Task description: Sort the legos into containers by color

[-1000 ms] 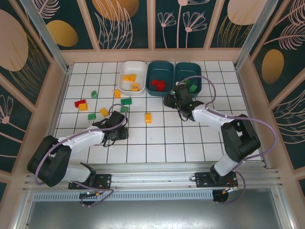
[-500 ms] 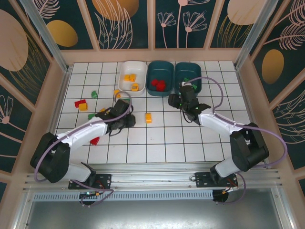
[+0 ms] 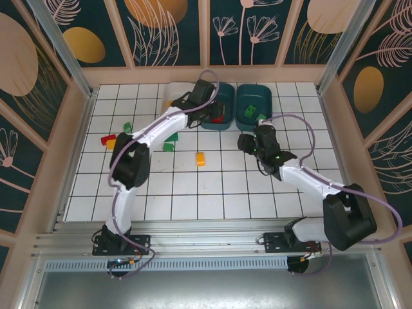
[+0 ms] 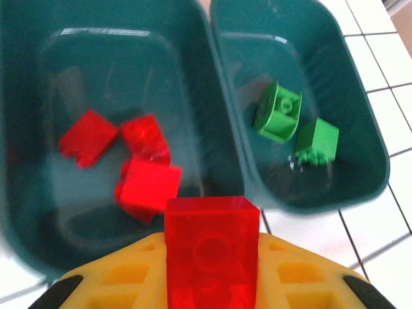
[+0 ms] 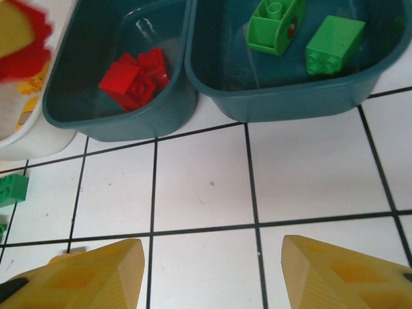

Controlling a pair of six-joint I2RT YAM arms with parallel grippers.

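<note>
Item 1, left claw (image 4: pixel 212 280): you are gripping one red brick (image 4: pixel 212 248) between its yellow fingers (image 4: pixel 116 283). The brick is sitting upright in the grip, glossy, square-edged, with a round socket moulded into its face. It is hanging by the near wall of the middle teal bin (image 4: pixel 96 71).

Item 2, middle teal bin: smooth, shiny plastic, shallow, with rounded corners. Three loose red bricks (image 4: pixel 149 187) are lying clustered on its floor.

Item 3, right-hand teal bin (image 4: pixel 360 174): same shape and finish, touching the middle bin's right wall. Two green bricks (image 4: pixel 278 111) are resting inside, one showing a stud on top.

Item 4, white bin (image 5: pixel 26 141): it is standing just left of the middle bin.

Item 5, right claw (image 5: pixel 209 277): you are holding it open with nothing between the tips, over bare tile on the near side of the right-hand teal bin.

Item 6, desk (image 3: pixel 225 187): white square tiles with dark grid lines. A yellow-orange brick (image 3: pixel 201 159) is lying near of the middle bin, and green pieces (image 3: pixel 170 137) are lying near-left of it.
</note>
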